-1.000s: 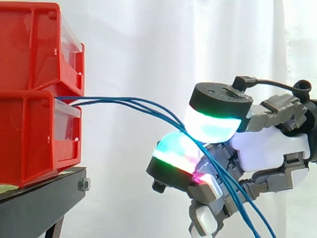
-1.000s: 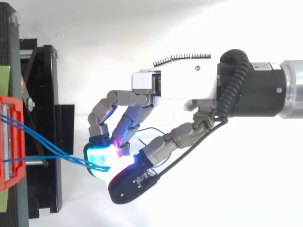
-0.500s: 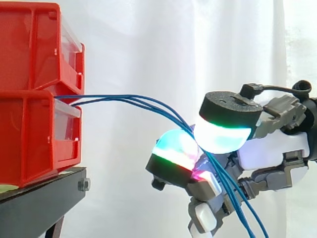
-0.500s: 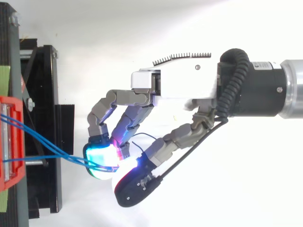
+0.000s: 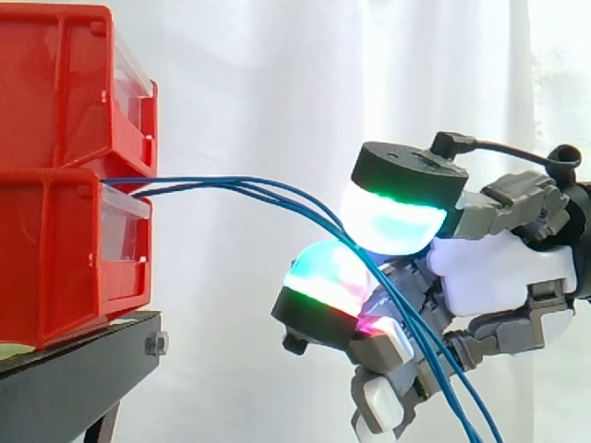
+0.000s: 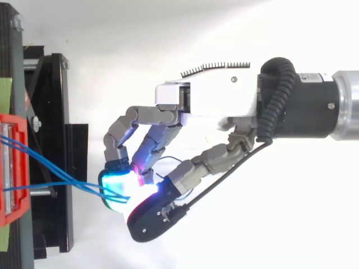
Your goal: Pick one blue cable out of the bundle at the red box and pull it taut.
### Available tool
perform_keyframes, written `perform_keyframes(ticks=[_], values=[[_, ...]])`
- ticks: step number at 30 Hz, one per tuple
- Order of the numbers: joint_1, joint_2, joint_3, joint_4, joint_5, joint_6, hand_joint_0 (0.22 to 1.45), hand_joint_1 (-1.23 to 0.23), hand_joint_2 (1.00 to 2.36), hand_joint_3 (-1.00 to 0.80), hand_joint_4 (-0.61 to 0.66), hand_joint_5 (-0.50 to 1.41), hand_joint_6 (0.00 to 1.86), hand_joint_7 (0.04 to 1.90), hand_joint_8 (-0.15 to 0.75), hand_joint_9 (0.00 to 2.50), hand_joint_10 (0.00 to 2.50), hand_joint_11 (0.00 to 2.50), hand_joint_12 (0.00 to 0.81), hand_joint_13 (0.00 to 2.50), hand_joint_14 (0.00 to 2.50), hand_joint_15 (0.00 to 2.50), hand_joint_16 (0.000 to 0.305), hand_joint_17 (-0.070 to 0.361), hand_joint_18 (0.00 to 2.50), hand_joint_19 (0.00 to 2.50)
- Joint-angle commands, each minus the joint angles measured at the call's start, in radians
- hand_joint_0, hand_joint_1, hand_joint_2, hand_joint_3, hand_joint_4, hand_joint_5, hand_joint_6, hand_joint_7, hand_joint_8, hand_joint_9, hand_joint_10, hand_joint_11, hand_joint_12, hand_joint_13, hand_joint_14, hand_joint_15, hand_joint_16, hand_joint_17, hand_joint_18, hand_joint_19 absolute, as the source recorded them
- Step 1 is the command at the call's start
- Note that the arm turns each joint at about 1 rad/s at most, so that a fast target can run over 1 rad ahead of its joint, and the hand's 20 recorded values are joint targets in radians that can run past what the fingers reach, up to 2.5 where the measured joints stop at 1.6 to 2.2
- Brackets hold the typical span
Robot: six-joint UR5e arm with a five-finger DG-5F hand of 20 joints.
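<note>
Several blue cables [image 5: 240, 187] run out of the gap between the two stacked red bins [image 5: 55, 249] and sag to the right and downward. In the top view the blue cables [image 6: 61, 178] fan from the red bin [image 6: 12, 168] to the glowing fingertips [image 6: 115, 182]. My hand [image 5: 499, 268] is right of the bins at cable height. Its fingers are curled, and the cables pass between the thumb pad [image 5: 397, 208] above and a glowing finger pad [image 5: 323, 286] below, which pinch them. Beyond the pinch the cables hang down past the hand. In the top view the hand [image 6: 207, 101] reaches in from the right.
The red bins sit on a black stand [image 5: 74, 369] at the left, with a bolt at its front corner. A white curtain hangs behind. The arm's wrist [image 6: 314, 103] comes in from the right edge of the top view.
The thumb pad swung out to the right half a second ago and has now come back up and left over the cables. The cables and bins stay in place.
</note>
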Motion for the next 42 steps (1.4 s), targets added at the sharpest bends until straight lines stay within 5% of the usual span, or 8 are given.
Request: perform_keyframes(ticks=[1, 8, 26, 35, 42], values=[[0.000, -0.001, 0.000, 0.000, 0.000, 0.000, 0.58, -0.68, 1.00, -0.50, 0.18, -0.17, 0.90, 0.94, 0.381, 0.97, 0.01, 1.04, 0.385, 0.84, 0.02, 0.58, 0.052, 0.118, 0.63, 0.50], [0.000, -0.001, 0.000, 0.000, 0.000, 0.000, 0.66, -0.75, 1.01, -0.36, 0.15, -0.16, 0.91, 1.01, 0.370, 1.05, 0.01, 1.20, 0.379, 0.86, 0.02, 0.59, 0.051, 0.116, 0.65, 0.48], [0.002, 0.001, 0.000, -0.009, 0.000, 0.000, 0.81, -0.94, 1.00, -0.50, 0.09, -0.18, 0.93, 0.99, 0.354, 1.04, 0.01, 1.26, 0.368, 0.87, 0.02, 0.59, 0.050, 0.113, 0.69, 0.41], [0.002, 0.001, 0.000, -0.009, 0.000, 0.000, 0.55, -0.82, 1.00, -0.50, 0.18, -0.17, 0.92, 0.96, 0.377, 1.05, 0.01, 1.25, 0.388, 0.88, 0.02, 0.61, 0.053, 0.119, 0.69, 0.48], [0.000, -0.001, 0.000, -0.009, 0.000, 0.000, 0.57, -0.69, 1.00, -0.50, 0.18, -0.16, 0.91, 0.99, 0.369, 1.06, 0.01, 1.24, 0.386, 0.87, 0.02, 0.61, 0.052, 0.118, 0.68, 0.50]])
